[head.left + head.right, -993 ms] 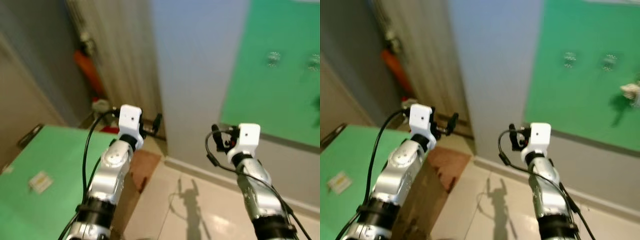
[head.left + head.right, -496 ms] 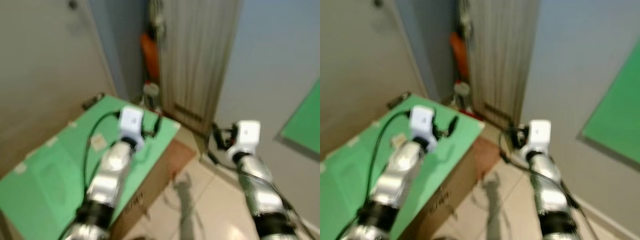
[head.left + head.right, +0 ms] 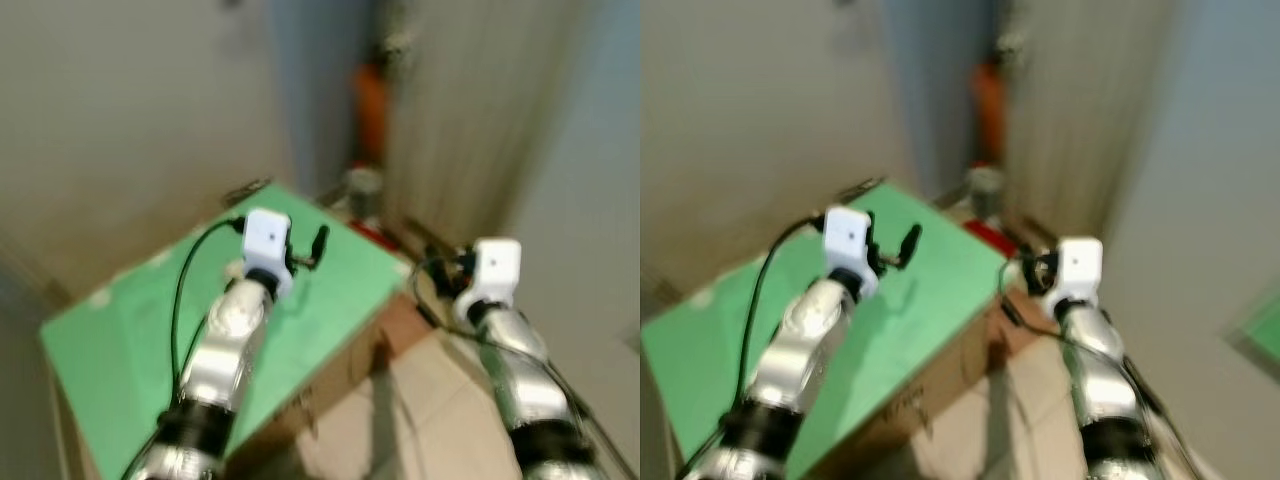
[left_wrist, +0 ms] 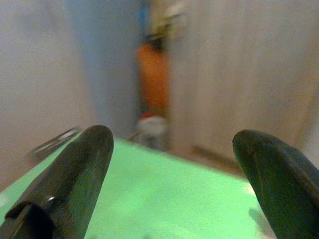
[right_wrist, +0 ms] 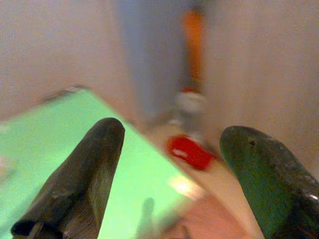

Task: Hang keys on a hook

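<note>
Both hands, the left hand and right hand, are spread open and empty, only the left over a green-topped table, no keys or hook that I can make out in the blur, so basically nothing's done yet

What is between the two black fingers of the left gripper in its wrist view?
Nothing is held. Between the open left gripper's fingers the left wrist view shows the green box top, with a blurred orange object in the corner behind.

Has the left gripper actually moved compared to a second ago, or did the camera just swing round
Cannot tell. The left gripper sits at nearly the same place in the head view, while the green-topped box has slid in beneath it, so the camera turned, but whether the gripper itself moved as well can't be made out.
</note>
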Available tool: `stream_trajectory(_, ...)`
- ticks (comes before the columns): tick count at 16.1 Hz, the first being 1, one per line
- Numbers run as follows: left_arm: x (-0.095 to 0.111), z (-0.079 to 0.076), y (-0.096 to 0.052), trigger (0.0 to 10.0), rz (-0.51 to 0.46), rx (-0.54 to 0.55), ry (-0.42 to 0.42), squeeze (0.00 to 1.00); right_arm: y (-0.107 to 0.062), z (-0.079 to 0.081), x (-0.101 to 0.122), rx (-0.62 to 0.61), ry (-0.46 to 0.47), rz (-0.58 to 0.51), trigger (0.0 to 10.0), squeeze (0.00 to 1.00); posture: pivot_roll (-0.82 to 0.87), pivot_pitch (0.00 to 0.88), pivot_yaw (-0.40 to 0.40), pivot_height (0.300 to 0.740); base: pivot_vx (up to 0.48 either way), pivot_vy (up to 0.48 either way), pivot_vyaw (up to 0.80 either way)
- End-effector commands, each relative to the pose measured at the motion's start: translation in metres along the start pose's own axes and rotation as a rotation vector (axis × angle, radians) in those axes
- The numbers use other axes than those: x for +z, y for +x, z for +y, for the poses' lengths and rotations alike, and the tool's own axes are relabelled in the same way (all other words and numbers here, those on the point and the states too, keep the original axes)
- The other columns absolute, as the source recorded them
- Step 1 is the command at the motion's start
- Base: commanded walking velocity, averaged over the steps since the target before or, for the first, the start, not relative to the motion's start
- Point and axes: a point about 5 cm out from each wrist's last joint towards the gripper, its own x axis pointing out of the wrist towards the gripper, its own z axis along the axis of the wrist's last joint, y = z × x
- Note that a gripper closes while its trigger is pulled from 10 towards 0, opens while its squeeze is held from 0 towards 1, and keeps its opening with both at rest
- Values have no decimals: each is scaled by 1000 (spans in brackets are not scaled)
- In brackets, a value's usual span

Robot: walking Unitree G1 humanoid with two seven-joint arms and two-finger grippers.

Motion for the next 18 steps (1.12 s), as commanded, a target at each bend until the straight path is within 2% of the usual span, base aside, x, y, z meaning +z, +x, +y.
stream_trajectory(1, 6, -5, 3, 10000, -18, -9, -1, 0, -4, -6, -3, -5, -14, 18, 10000, 0, -73, 0, 104, 731, 472, 0, 731)
stream_trajectory(3, 5, -6, 2, 10000, -16, -4, -8, 0, -5, -5, -3, 1, -16, 23, 10000, 0, -73, 0, 102, 731, 480, 0, 731)
stream_trajectory(5, 3, -9, 2, 10000, -5, -11, 36, 0, -6, -7, -5, 1, -18, 30, 10000, 0, -72, 0, 99, 731, 407, -165, 728)
stream_trajectory(7, 1, -10, 2, 10000, 8, -8, 7, 0, -6, -6, -7, 7, -10, 55, 10000, 0, -71, 0, 94, 731, 253, -399, 669)
stream_trajectory(10, 2, -9, 3, 10000, 1, 0, 12, 0, -4, -4, -7, 30, -23, 59, 10000, 0, -70, 0, 91, 731, 0, 0, 0)
stream_trajectory(15, 0, -10, 2, 10000, 8, 6, 16, 0, -5, -3, -9, 46, -20, 68, 10000, 0, -64, 0, 80, 731, 0, 0, 765)
stream_trajectory(18, -6, -4, 12, 10000, 70, -7, 57, 0, -5, -2, -8, 45, 4, 64, 10000, 0, -62, 0, 76, 731, 0, 0, 0)
